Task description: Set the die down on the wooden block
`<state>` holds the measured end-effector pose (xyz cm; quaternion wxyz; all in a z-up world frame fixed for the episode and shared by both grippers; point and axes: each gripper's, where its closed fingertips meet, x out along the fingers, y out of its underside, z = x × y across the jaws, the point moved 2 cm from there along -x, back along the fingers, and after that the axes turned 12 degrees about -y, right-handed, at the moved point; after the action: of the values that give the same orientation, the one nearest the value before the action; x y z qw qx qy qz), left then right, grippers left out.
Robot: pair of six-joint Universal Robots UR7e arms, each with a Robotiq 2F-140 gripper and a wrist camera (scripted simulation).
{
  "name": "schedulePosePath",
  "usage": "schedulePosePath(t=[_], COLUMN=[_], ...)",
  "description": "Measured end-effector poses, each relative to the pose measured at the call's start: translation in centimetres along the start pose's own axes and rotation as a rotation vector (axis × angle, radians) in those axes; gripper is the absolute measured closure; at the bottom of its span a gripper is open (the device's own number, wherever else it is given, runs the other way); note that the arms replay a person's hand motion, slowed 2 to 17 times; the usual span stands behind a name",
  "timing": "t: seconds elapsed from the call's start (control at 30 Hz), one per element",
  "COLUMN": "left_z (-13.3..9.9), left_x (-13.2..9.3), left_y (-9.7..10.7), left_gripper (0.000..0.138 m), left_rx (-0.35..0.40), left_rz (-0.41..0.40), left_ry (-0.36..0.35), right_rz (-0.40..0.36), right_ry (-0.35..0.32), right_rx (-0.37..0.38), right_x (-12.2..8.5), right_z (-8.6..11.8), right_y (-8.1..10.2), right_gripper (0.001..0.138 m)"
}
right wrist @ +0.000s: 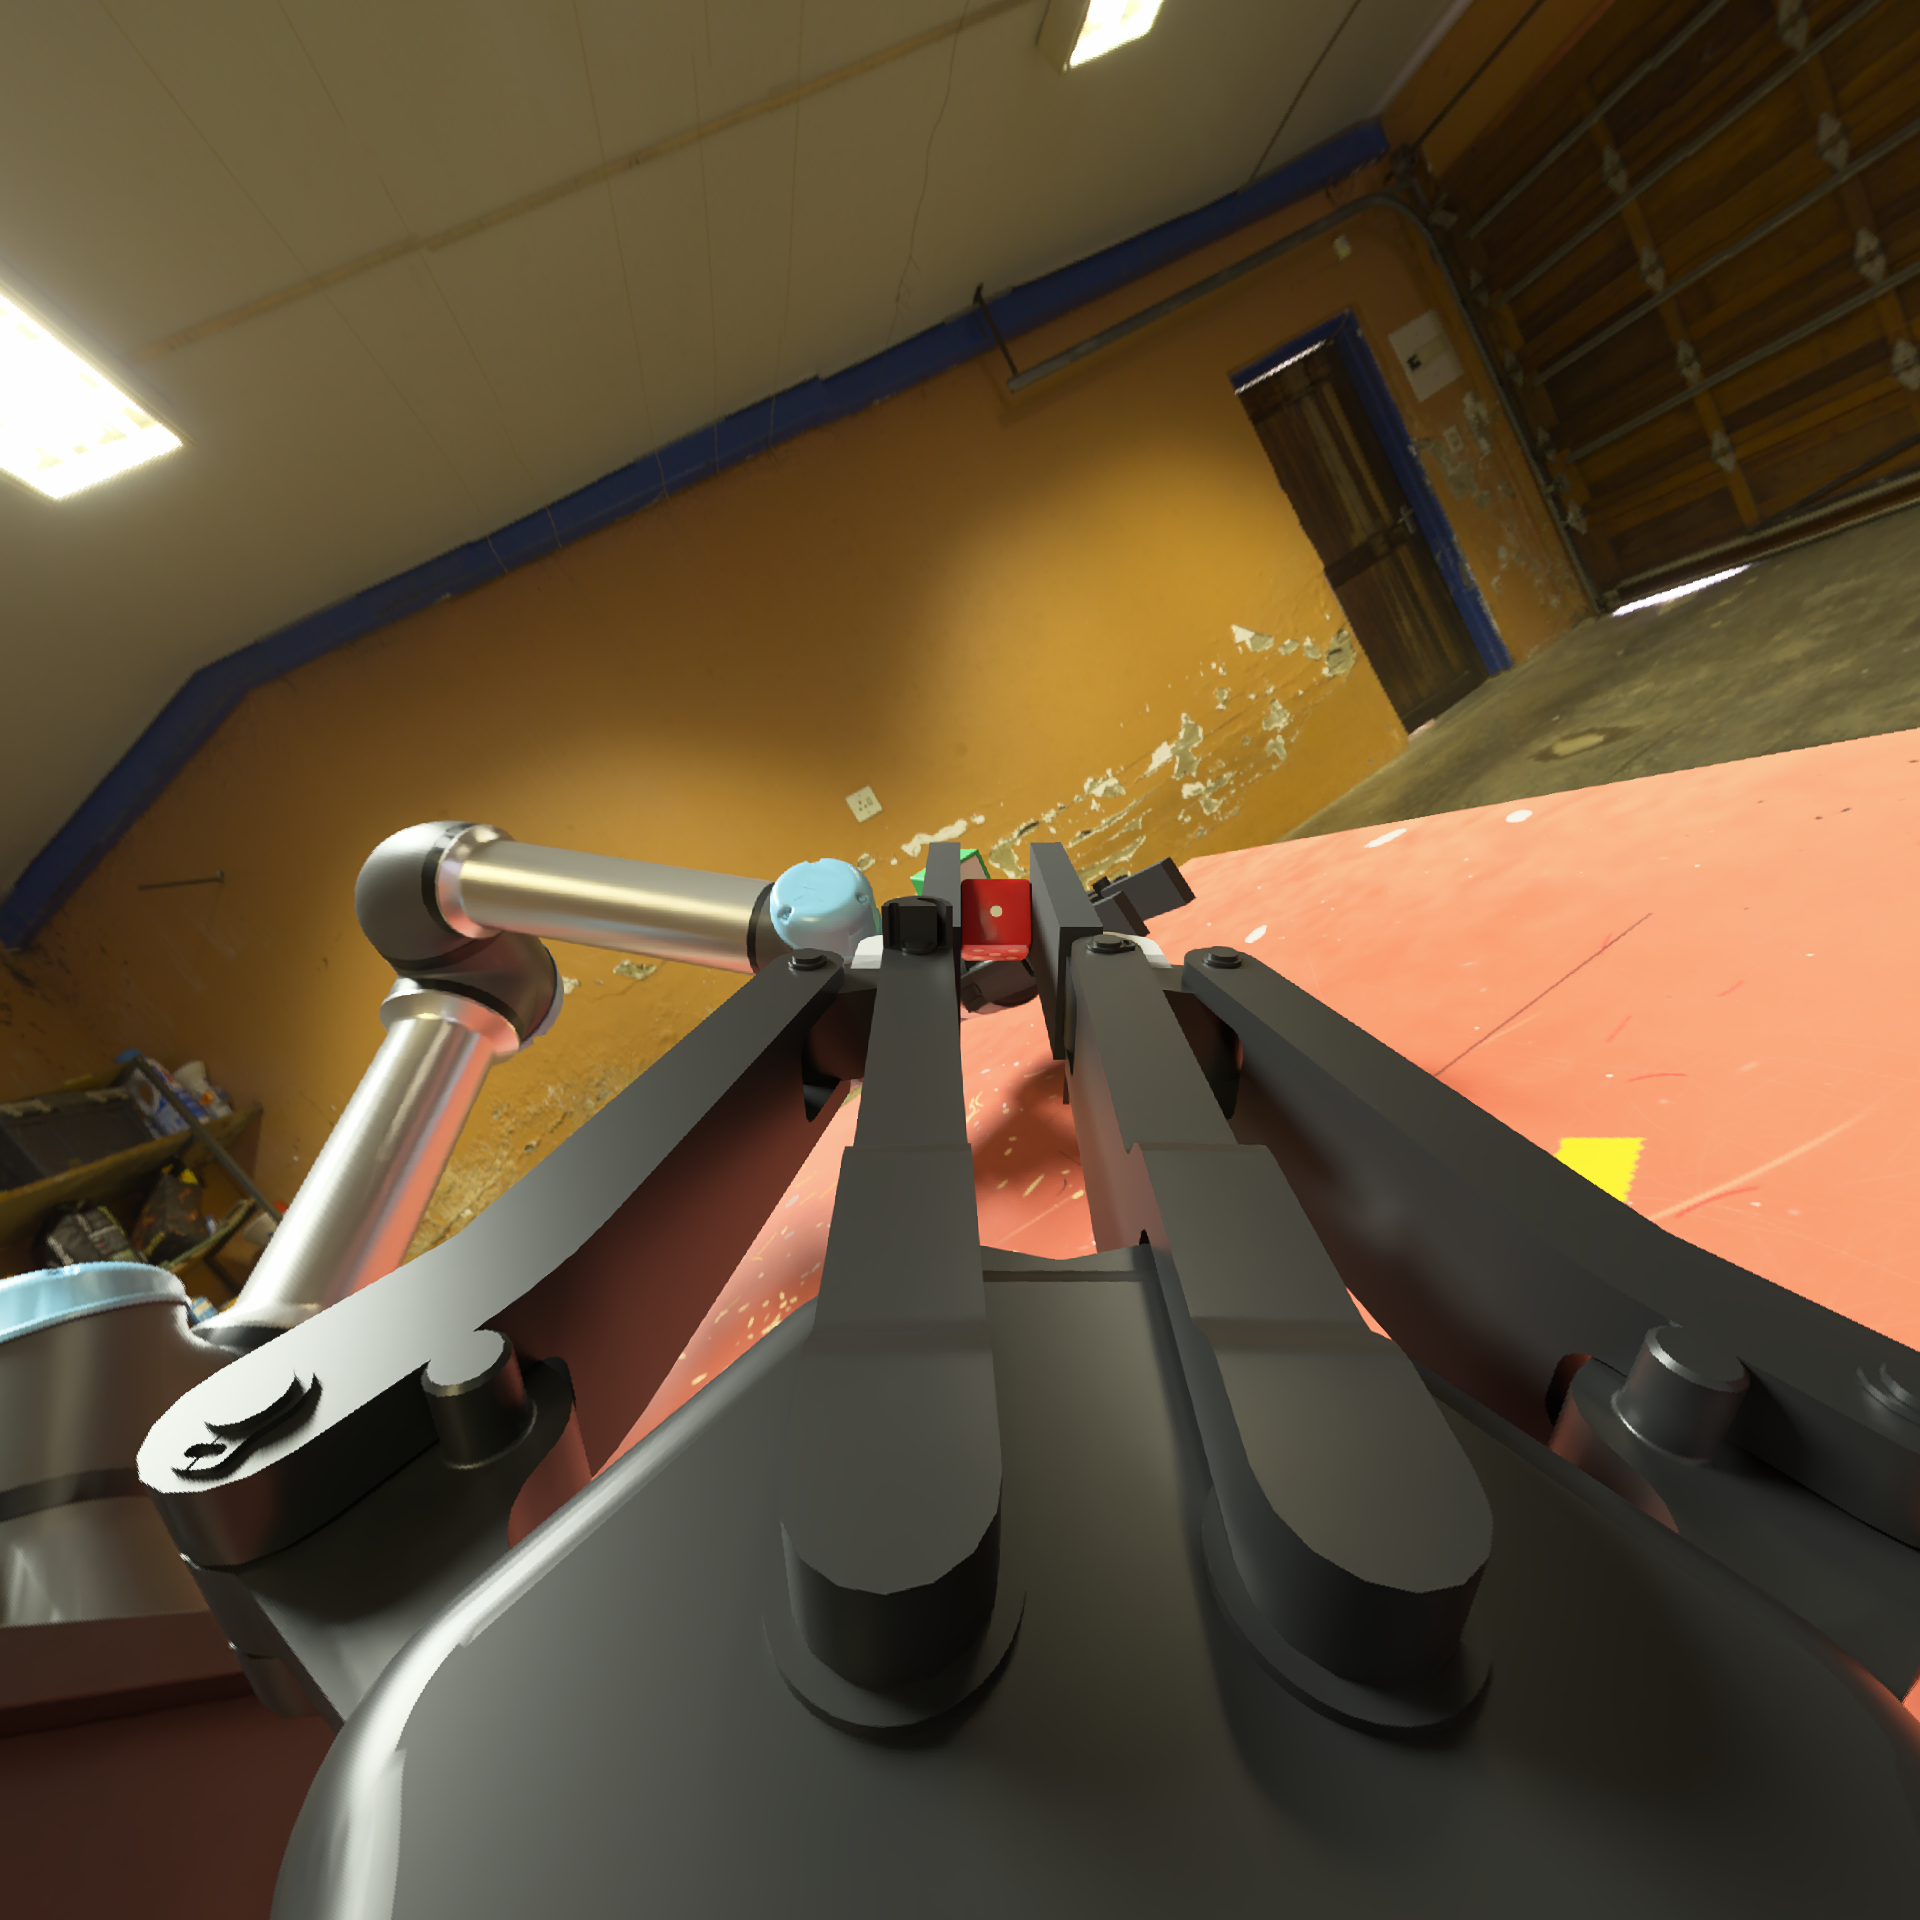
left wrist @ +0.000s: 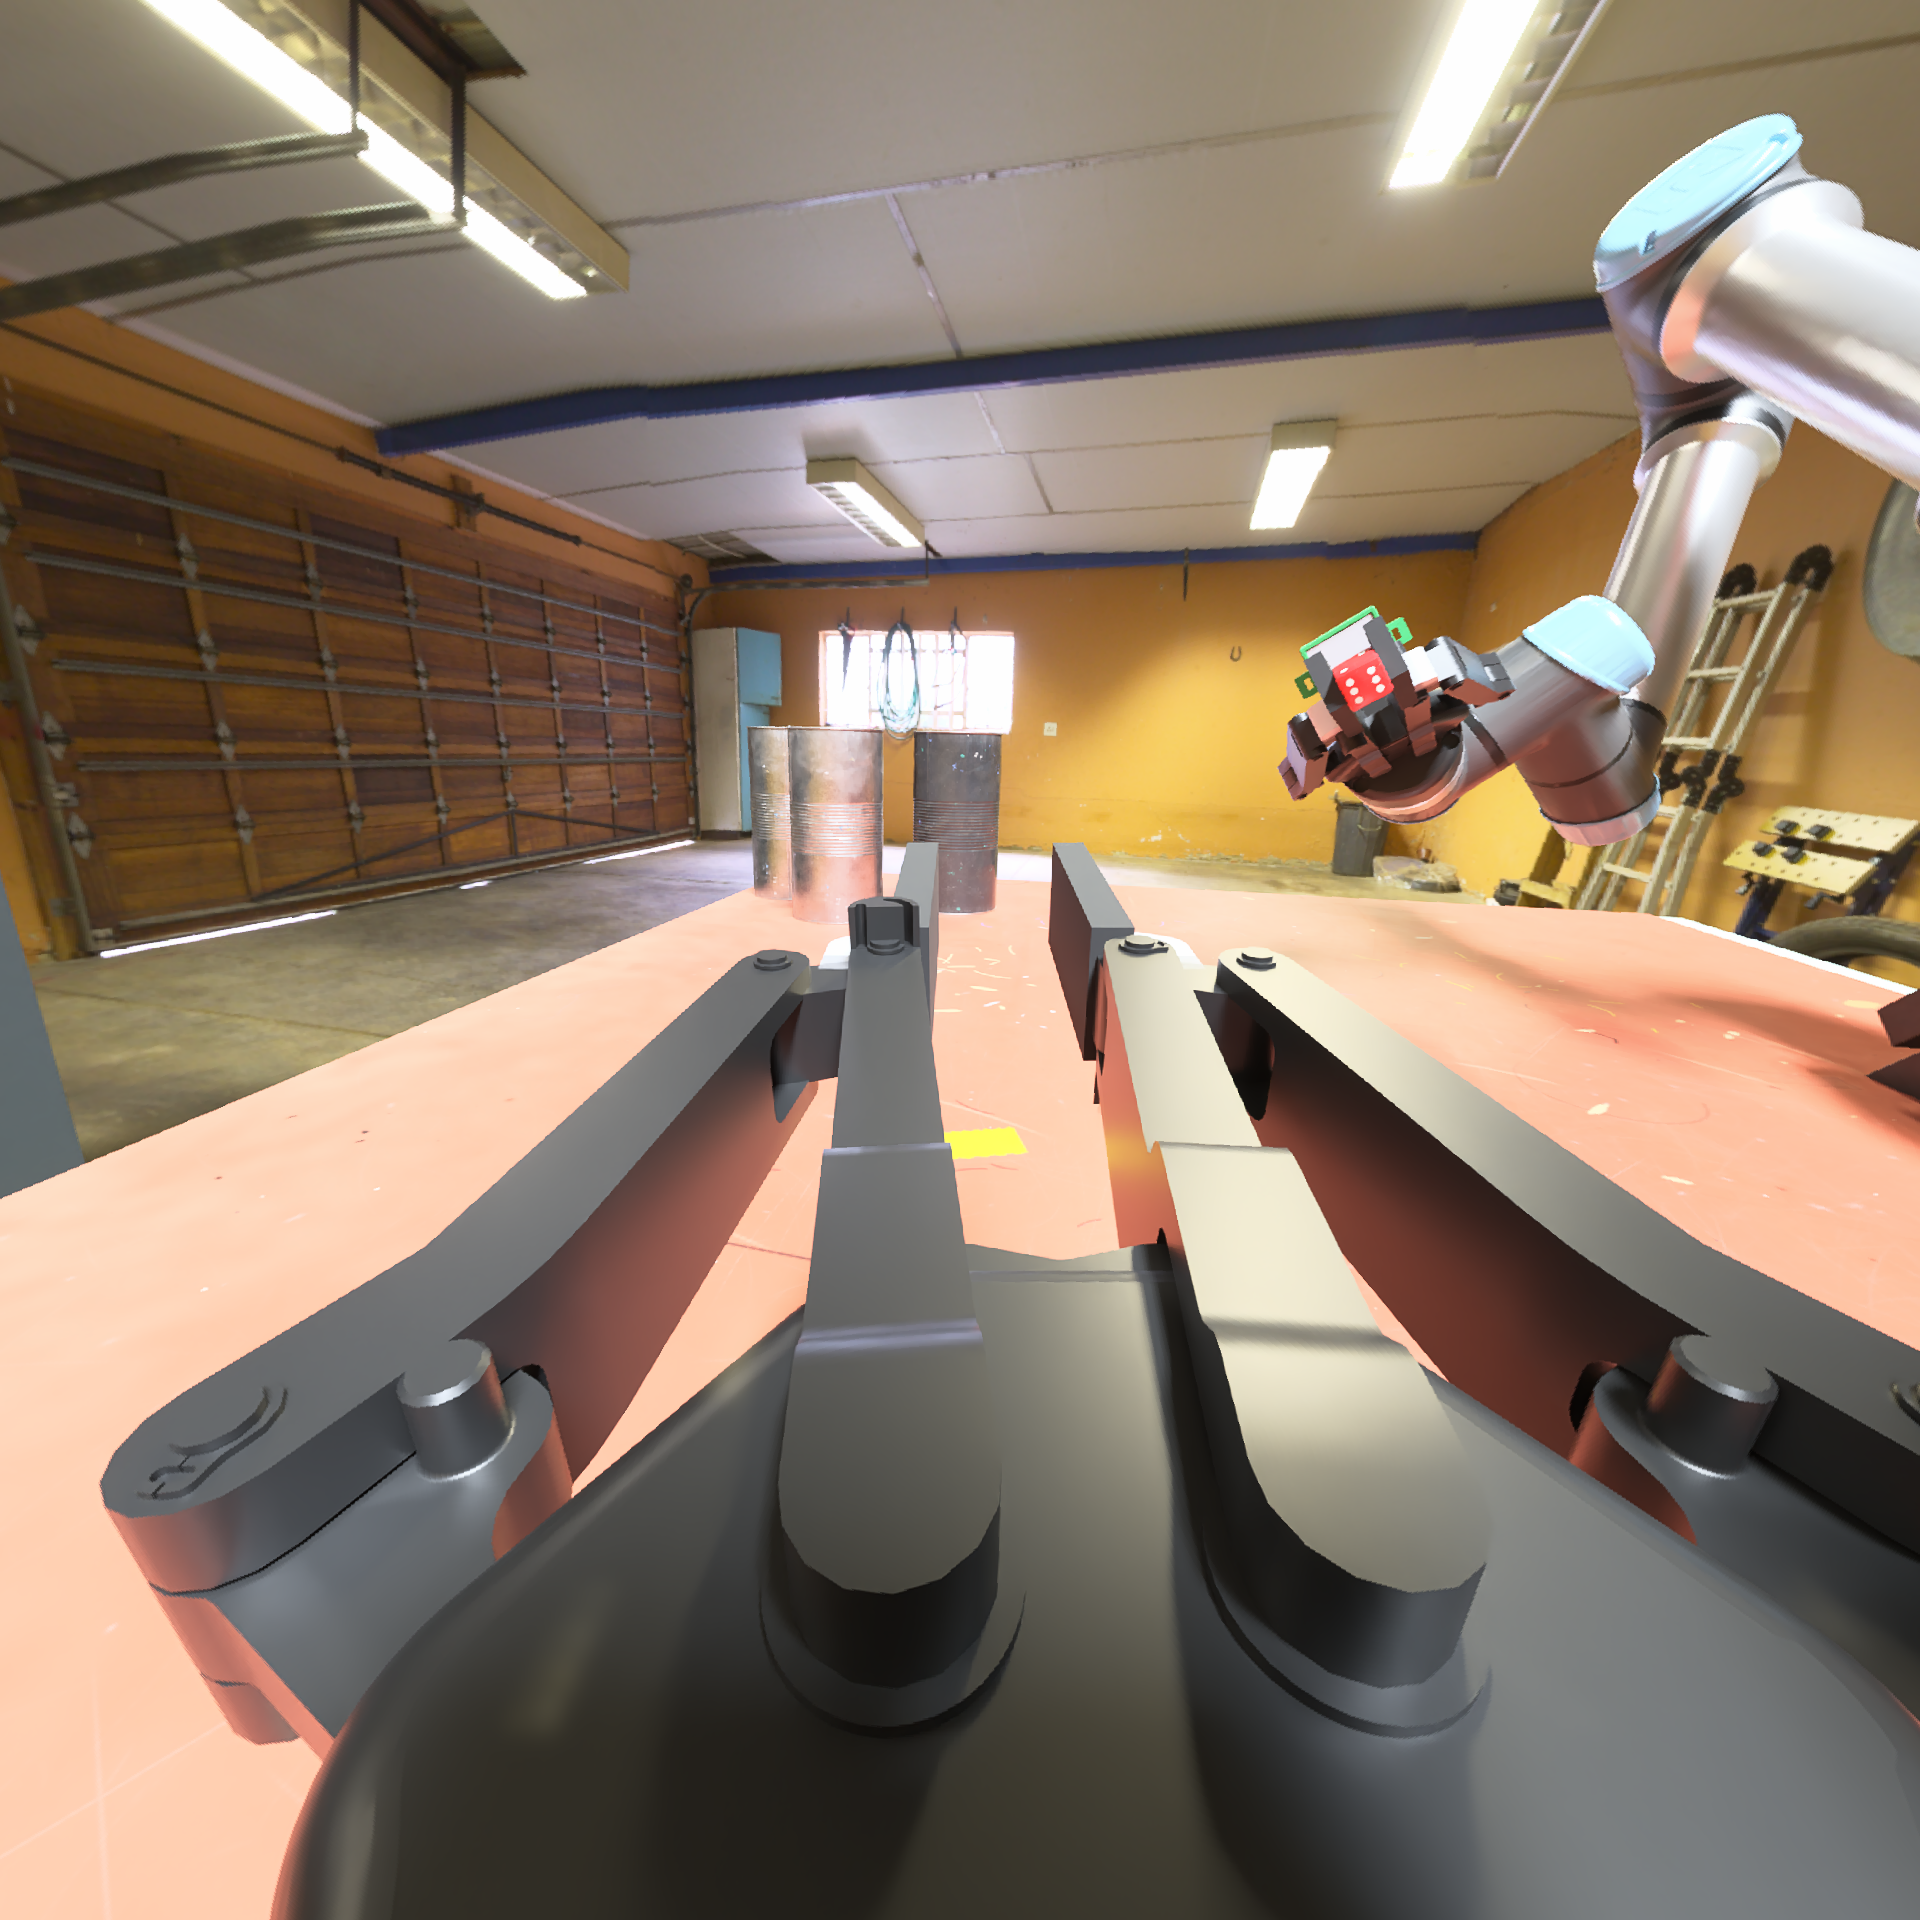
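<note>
My right gripper (right wrist: 994, 883) is shut on a red die (right wrist: 994, 916) with white pips, pinched between its fingertips. In the left wrist view the right gripper (left wrist: 1356, 691) is held high above the salmon table (left wrist: 1455, 1039) at the right, with the die (left wrist: 1363, 683) in it. A green-edged piece (left wrist: 1351, 627) shows right behind the die. My left gripper (left wrist: 992, 883) is low over the table, its fingers a small gap apart with nothing between them. I see no clear wooden block; a dark brown shape (left wrist: 1901, 1023) is cut off at the right edge.
A small yellow patch (left wrist: 985, 1143) lies flat on the table under my left fingers and shows in the right wrist view (right wrist: 1600, 1164). The left arm (right wrist: 613, 899) reaches in behind the die. Metal drums (left wrist: 831, 821) stand beyond the table's far edge.
</note>
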<state>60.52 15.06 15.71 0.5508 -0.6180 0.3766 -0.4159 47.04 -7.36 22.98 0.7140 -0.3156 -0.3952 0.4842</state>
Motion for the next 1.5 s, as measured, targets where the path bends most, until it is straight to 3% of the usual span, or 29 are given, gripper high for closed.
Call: schedulePosePath(t=[0.4, 0.77, 1.17, 1.5], left_z=[0.1, 0.5, 1.0, 1.3], left_x=[0.8, 1.4, 1.8, 2.0], left_y=[0.1, 0.4, 0.9, 1.5], left_gripper=[0.109, 0.109, 0.109, 0.109], left_rx=[0.014, 0.028, 0.038, 0.032], left_rz=[0.014, 0.039, 0.059, 0.078], left_ry=[0.017, 0.029, 0.037, 0.054], right_rz=[-0.108, -0.172, -0.191, -0.182], right_ry=[-0.029, 0.005, 0.043, 0.097], right_rx=[0.034, 0.005, 0.010, 0.026], right_x=[2.4, 4.1, 5.4, 5.2], right_z=[0.2, -0.5, -1.8, -3.4], right_y=[0.5, 0.9, 2.2, 3.3], right_gripper=[0.121, 0.121, 0.121, 0.121])
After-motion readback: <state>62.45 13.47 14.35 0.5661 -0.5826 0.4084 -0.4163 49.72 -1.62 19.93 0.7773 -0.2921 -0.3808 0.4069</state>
